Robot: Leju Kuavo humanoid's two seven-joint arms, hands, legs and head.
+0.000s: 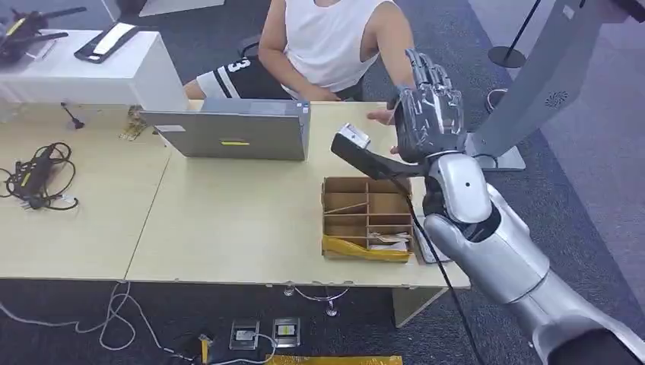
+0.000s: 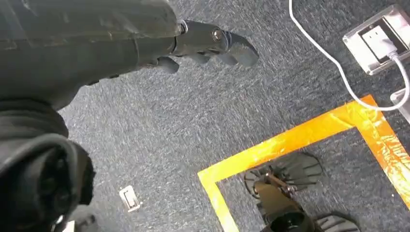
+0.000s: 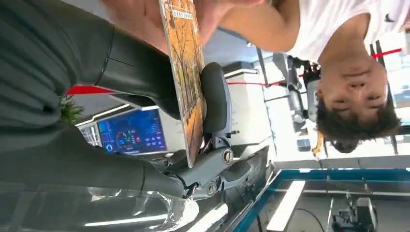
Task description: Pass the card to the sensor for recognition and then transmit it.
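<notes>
My right hand (image 1: 430, 110) is raised over the table's far right edge, fingers pointing up toward a seated person (image 1: 327, 42). In the right wrist view it (image 3: 135, 67) pinches an orange printed card (image 3: 186, 72) between the thumb (image 3: 215, 96) and a finger. The person's hand (image 3: 145, 14) touches the card's other end, and shows by my hand (image 1: 380, 115) from above. My black wrist camera mount with a white head (image 1: 351, 143) stands just left of my hand. My left hand (image 2: 203, 43) hangs over the carpet with nothing in it, its fingers loosely extended.
A divided cardboard box (image 1: 367, 217) sits on the table (image 1: 228, 220) below the wrist camera mount. A grey laptop (image 1: 236, 129) stands at the back, tangled cables (image 1: 38, 175) at far left. A grey stand (image 1: 532, 84) rises at right. Orange floor tape (image 2: 290, 140) and a socket (image 2: 377, 38) lie below.
</notes>
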